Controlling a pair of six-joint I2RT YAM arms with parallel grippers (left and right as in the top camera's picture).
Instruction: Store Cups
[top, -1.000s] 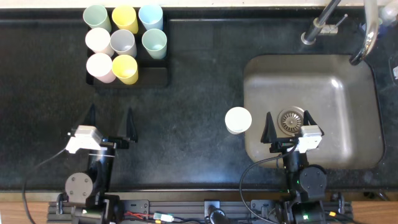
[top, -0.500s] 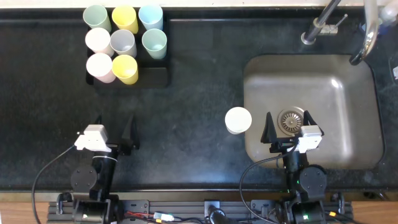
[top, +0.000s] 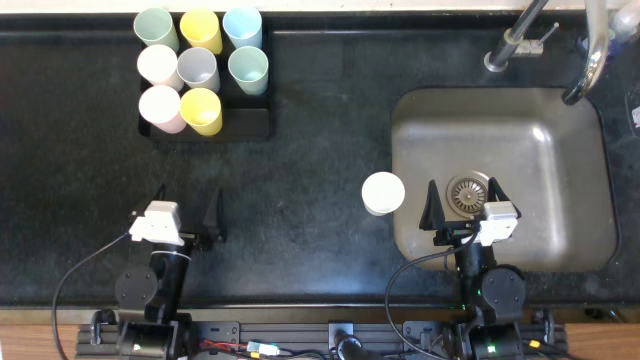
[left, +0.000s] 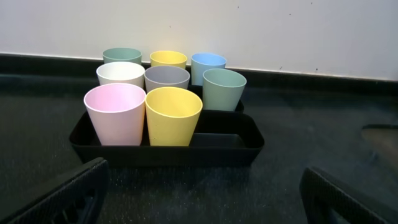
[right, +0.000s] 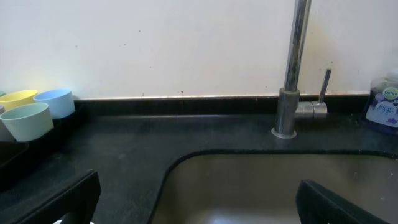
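A black tray (top: 250, 128) at the back left of the counter holds several pastel cups (top: 199, 70), with one bare corner slot. In the left wrist view the tray (left: 224, 140) and its cups (left: 173, 112) stand ahead of my left gripper (left: 202, 211). A single white cup (top: 382, 193) stands on the counter just left of the sink. My left gripper (top: 190, 212) is open and holds nothing, well in front of the tray. My right gripper (top: 463, 205) is open over the sink's front part, right of the white cup, and appears as (right: 199, 211) in its own view.
A steel sink (top: 500, 130) takes up the right side, its drain (top: 468, 192) between my right fingers. A faucet (top: 520, 35) stands behind it, also seen as the faucet (right: 292, 74), with a soap bottle (right: 382, 99) beside it. Dark counter lies between tray and sink.
My left gripper has drawn back toward its base and slightly to the right, away from the tray. The right arm and the white cup have not moved.
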